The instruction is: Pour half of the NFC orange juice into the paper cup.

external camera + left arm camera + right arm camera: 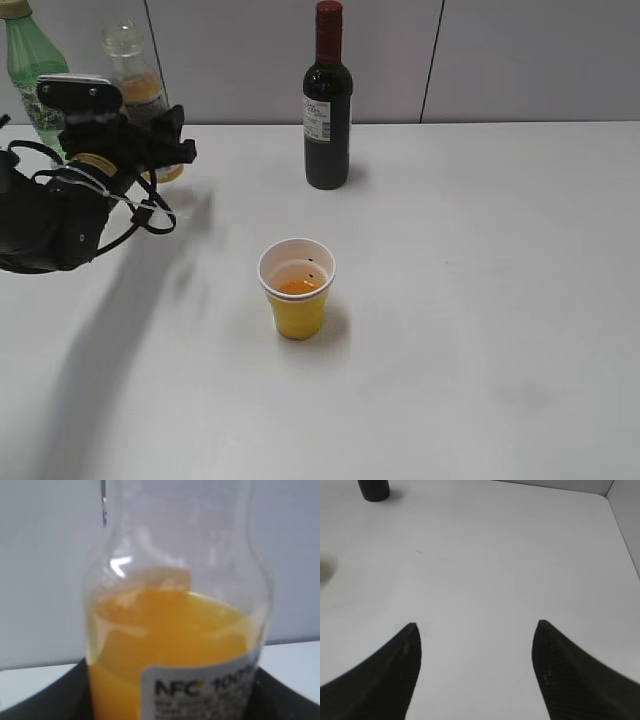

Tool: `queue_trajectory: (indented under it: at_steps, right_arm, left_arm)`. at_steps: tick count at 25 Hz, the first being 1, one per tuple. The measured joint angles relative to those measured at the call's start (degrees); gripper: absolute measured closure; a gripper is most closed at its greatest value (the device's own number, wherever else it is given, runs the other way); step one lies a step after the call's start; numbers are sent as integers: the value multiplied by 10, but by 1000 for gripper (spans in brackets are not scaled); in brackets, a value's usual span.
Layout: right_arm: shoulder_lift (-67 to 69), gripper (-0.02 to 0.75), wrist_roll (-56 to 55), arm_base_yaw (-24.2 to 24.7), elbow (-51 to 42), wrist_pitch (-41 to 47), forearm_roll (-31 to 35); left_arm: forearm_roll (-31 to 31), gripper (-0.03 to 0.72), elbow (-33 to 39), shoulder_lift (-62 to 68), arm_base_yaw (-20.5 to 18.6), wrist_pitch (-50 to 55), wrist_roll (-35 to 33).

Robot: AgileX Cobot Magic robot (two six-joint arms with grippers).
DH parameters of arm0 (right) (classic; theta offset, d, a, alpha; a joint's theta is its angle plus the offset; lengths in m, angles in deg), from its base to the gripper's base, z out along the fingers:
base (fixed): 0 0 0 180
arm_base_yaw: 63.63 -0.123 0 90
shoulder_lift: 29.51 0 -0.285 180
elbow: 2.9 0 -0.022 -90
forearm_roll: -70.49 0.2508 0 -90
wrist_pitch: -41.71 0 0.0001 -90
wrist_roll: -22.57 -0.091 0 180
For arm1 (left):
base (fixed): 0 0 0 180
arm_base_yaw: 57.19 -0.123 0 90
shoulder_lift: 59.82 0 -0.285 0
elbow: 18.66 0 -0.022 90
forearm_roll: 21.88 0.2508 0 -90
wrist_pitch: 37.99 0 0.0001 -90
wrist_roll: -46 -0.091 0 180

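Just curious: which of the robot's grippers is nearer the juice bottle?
Left. The left gripper is around the juice bottle; the right gripper hangs open over bare table, apart.

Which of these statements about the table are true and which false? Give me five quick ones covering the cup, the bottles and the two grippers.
1. The paper cup holds some orange liquid. True.
2. The cup lies tipped on its side. False: it stands upright.
3. The wine bottle stands behind the cup. True.
4. The right gripper holds the juice bottle. False: its jaws are open over bare table.
5. The juice bottle is empty. False: juice still fills its lower part, and the left gripper is at it.
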Motion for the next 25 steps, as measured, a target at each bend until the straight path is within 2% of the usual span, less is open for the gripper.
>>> queue_trajectory:
  at_steps: [7, 18, 25]
  right_arm:
    - [0, 211, 0, 0, 0, 0, 0]
    - [0, 211, 0, 0, 0, 0, 0]
    - [0, 211, 0, 0, 0, 0, 0]
  left_arm:
    - [20, 222, -11, 44, 0, 8, 27]
    - [47, 222, -11, 72, 0, -20, 31]
    - [47, 222, 18, 63, 0, -41, 32]
